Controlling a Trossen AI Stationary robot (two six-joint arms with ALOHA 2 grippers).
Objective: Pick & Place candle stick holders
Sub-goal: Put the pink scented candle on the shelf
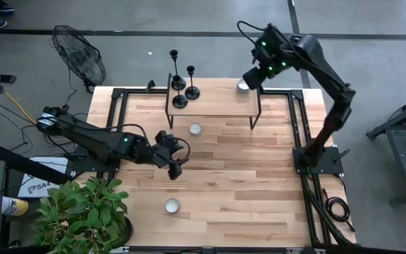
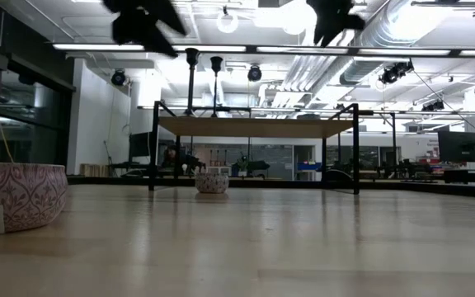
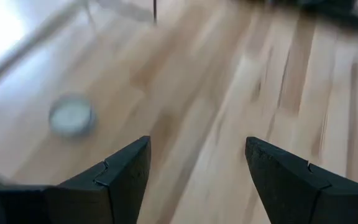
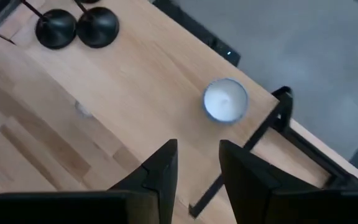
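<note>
Three black candle stick holders [image 1: 180,101] stand on their round bases at the left end of a raised wooden shelf [image 1: 217,99] at the table's far side. Two stems show in the low view [image 2: 191,82], and two bases in the right wrist view [image 4: 56,29]. My right gripper [image 4: 196,168] hovers open above the shelf's right end, near a small white candle [image 4: 225,99], and touches nothing. My left gripper [image 3: 197,168] is open and empty above the table's middle left [image 1: 175,169].
A white candle [image 1: 195,129] sits on the table in front of the shelf, and another [image 1: 171,206] sits near the front edge. A potted plant [image 1: 83,215] stands at the near left corner. A fan [image 1: 80,53] stands beyond the far left corner.
</note>
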